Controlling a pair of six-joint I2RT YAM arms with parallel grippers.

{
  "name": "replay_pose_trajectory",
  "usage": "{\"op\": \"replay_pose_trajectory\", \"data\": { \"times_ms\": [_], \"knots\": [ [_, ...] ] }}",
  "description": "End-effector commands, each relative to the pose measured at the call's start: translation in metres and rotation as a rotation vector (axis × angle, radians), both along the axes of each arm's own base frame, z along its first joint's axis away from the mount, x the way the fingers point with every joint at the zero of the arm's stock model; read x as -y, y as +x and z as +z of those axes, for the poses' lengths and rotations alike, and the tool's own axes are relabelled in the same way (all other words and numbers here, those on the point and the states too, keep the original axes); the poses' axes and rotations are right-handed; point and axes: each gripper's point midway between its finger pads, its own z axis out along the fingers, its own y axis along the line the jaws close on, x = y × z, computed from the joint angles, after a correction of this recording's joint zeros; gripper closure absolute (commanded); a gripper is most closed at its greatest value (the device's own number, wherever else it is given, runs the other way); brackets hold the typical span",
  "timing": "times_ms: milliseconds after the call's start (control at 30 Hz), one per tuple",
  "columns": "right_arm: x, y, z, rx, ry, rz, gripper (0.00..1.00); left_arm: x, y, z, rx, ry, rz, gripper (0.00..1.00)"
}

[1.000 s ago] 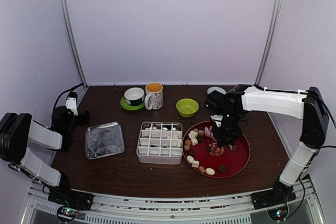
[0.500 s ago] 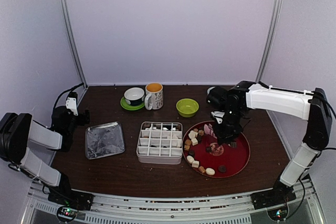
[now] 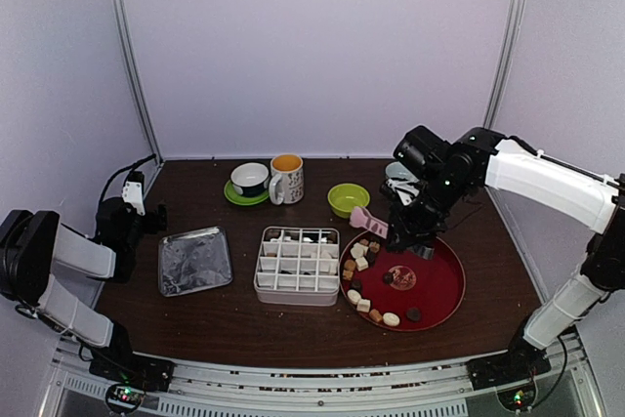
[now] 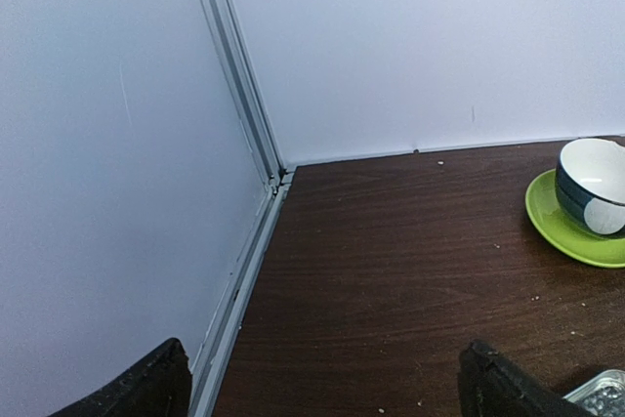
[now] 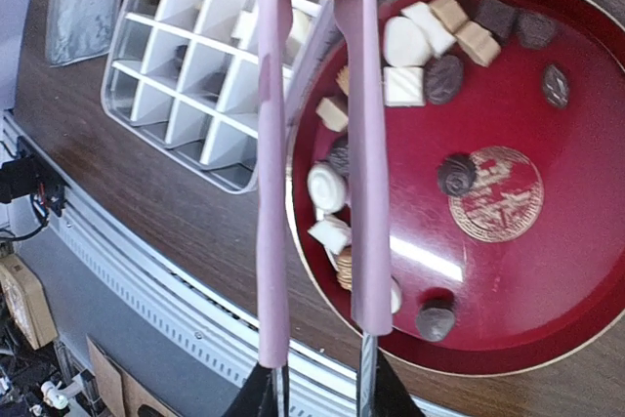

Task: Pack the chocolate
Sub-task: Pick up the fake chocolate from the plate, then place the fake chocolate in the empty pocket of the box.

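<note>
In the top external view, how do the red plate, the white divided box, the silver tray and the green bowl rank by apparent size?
1. red plate
2. white divided box
3. silver tray, only slightly smaller than the box
4. green bowl, clearly smallest, though it stands farther back

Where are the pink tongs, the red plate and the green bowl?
pink tongs (image 5: 365, 144), right wrist view, on one long arm.
red plate (image 3: 439, 288), top external view, on its bare red floor.
green bowl (image 3: 349, 210), top external view, on its front wall.
</note>
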Motion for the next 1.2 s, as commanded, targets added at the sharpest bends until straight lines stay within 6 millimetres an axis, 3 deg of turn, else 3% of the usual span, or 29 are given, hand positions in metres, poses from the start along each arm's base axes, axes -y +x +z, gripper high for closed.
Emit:
{"op": "replay_pose_trajectory", "data": {
  "times_ms": [0, 167, 467, 1167],
  "knots": [
    [-0.055, -0.003, 0.02, -0.009, 0.127, 0.085, 0.77, -0.001, 0.003, 0.018, 0.068, 0.009, -0.002, 0.02],
    [-0.099, -0.017, 0.022, -0.065, 0.149, 0.169, 0.77, -0.001, 0.003, 0.018, 0.067, 0.009, -0.003, 0.02],
    [-0.134, -0.034, 0.003, -0.168, 0.072, 0.289, 0.77, -0.002, 0.003, 0.018, 0.067, 0.009, -0.002, 0.02],
    [-0.165, -0.036, -0.016, -0.24, 0.121, 0.292, 0.76, -0.002, 0.003, 0.018, 0.066, 0.009, -0.002, 0.02]
  ]
}}
